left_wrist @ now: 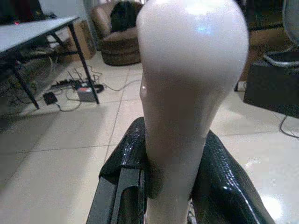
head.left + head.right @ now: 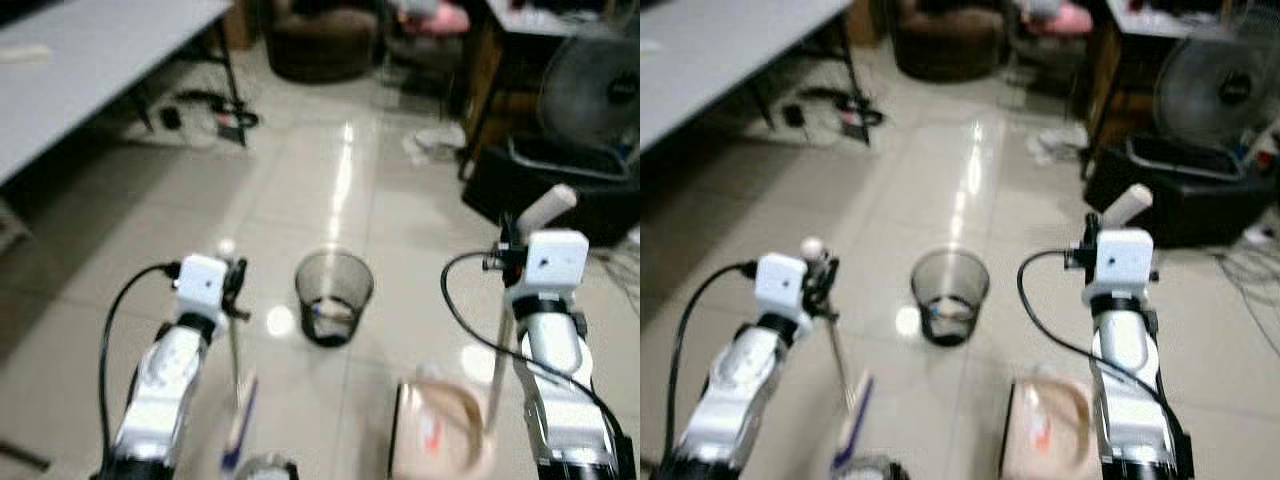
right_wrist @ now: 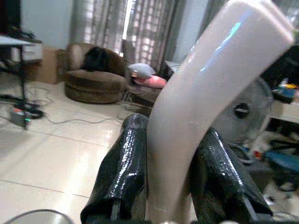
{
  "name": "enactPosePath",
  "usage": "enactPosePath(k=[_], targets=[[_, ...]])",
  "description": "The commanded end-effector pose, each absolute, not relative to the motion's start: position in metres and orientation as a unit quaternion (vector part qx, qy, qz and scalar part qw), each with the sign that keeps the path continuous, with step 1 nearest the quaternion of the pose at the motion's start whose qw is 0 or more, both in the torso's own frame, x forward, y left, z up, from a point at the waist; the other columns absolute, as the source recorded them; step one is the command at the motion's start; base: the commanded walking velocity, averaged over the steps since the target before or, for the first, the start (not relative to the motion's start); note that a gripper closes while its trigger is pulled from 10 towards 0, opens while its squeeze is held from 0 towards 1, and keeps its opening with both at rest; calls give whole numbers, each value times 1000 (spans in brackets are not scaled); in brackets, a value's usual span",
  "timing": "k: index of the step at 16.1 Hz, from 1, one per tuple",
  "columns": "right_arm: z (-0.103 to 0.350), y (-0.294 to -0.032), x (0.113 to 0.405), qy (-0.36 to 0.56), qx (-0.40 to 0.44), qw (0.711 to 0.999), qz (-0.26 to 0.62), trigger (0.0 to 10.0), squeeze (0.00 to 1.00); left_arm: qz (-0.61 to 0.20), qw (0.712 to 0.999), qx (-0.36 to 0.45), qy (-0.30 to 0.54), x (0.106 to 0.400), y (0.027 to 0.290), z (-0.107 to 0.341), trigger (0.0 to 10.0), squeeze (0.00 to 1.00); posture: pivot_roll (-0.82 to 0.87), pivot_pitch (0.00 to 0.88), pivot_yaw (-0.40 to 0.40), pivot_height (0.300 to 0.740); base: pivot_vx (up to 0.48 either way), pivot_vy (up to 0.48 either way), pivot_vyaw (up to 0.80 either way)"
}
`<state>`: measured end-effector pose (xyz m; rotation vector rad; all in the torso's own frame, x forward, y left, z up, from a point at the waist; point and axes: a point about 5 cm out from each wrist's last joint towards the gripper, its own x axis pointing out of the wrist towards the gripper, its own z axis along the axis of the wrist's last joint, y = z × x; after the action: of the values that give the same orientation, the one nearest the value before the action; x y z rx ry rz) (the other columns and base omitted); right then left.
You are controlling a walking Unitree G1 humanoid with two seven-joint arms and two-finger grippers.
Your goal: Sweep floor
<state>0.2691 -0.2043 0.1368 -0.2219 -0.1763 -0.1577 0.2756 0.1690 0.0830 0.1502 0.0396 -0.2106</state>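
Left tool (image 1: 170, 186): pinched on the pale rounded handle of a small broom (image 2: 238, 395), whose thin shaft runs down to a bluish brush head near the floor, just left of centre.
Right tool (image 3: 170, 186): pressed onto the curved pale handle of a dustpan (image 2: 440, 428); the beige pan is held low, near the robot, right of centre.
Between the tools: a dark mesh wastebasket (image 2: 333, 297) stands on the floor a little farther off, with something pale inside.
Floor (image 2: 330, 190): glossy light tiles with glare streaks; no debris can be made out through the blur.
Surroundings: a grey tabletop (image 2: 80, 70) far left, a fan (image 2: 590, 90) far right, an armchair (image 2: 320, 40) at the far end.
Step in hand, judged: brush and pan are carried toward a sweeping spot.
Doing it well: the pan lip should be laid flat on the tiles and the brush drawn toward it in short strokes, clear of the wastebasket.
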Motion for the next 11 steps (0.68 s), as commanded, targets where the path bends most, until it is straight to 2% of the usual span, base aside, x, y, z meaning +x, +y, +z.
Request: enactPosePath(k=[1,3,8,11], targets=[[139,-206,270,-90,-86,989,-81,10000,0,-115,990,77,-6,283,163,95,10000,0,13,28,45,740,0,-326,0],[138,-202,268,-90,-40,992,-81,10000,0,-109,991,82,-2,282,165,93,10000,0,15,21,47,740,0,-405,0],[137,-199,274,-79,-58,993,-64,10000,0,-109,990,91,0,284,166,94,10000,0,18,29,48,740,0,-406,0],[143,-203,277,-86,-67,992,-69,10000,0,-112,989,94,-2,290,162,96,10000,0,2,36,54,740,0,-406,627]])
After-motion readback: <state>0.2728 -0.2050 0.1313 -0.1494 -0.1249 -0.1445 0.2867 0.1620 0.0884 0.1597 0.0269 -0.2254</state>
